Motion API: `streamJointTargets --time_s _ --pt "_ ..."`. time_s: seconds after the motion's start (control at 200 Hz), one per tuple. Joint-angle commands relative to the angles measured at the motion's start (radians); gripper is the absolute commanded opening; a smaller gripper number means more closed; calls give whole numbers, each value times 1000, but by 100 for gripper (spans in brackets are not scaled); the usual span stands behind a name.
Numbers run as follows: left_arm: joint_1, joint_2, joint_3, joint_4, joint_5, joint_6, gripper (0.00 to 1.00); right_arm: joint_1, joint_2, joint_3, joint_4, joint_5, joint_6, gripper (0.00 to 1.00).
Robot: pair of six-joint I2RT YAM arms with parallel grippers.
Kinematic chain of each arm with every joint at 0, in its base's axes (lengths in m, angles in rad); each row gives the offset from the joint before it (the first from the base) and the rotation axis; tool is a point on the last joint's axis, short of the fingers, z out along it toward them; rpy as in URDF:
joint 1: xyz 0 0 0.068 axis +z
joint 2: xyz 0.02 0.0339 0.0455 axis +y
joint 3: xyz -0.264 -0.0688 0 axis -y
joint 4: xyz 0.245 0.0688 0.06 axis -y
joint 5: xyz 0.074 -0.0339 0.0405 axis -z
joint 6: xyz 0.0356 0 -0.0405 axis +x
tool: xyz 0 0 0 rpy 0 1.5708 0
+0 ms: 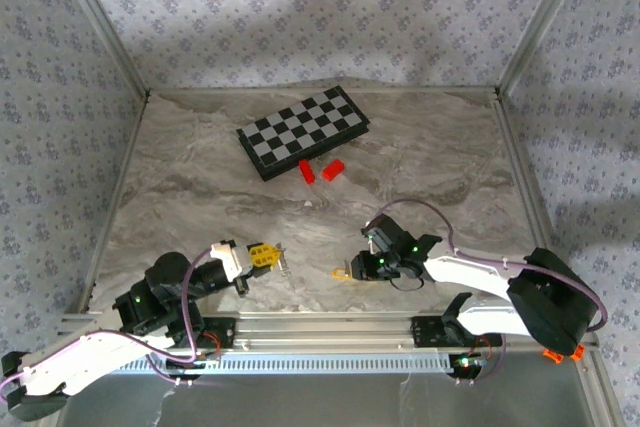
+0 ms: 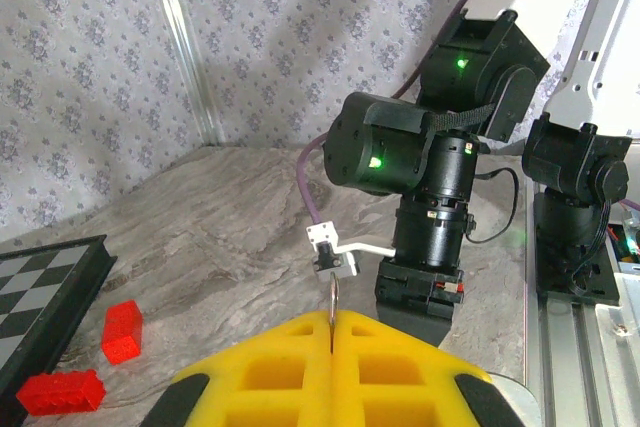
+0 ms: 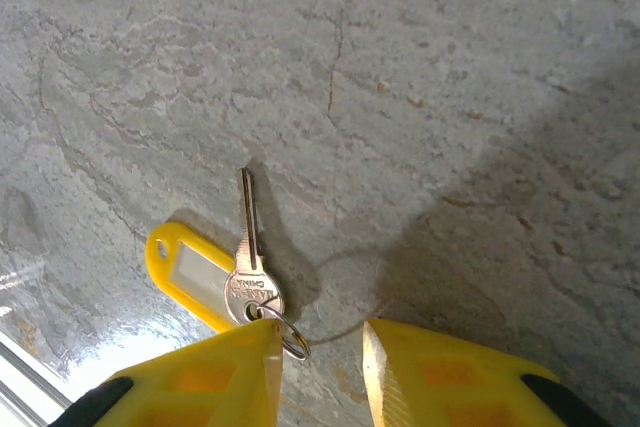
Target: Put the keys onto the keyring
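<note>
The right end effector (image 3: 322, 339) is standing open, key (image 3: 252, 287) at eleven o'clock. The left end effector (image 2: 332, 319) is pinching a metal sliver (image 2: 332, 295).

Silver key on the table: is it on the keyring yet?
Done: left jaws shut on a thin metal piece, maybe the keyring. In hand: right jaws, open, poised beside the silver key with its yellow plastic tag. Still to do: gripping the key and joining the two.

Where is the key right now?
In the right wrist view, the key lies flat on the table beside its yellow tag, just ahead of the right gripper.
</note>
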Motion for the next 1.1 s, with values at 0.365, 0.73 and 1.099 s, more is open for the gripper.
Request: streamJointTargets --time_s 0.365,0.73,1.099 --pt "-6 -15 8 36 2 0 0 55 70 8 106 -54 -17 24" --pt "-7 -13 8 37 3 -1 0 61 41 16 58 -37 -35 15" --pt "-6 -20 9 32 2 -1 0 64 26 114 -125 -7 -141 4"
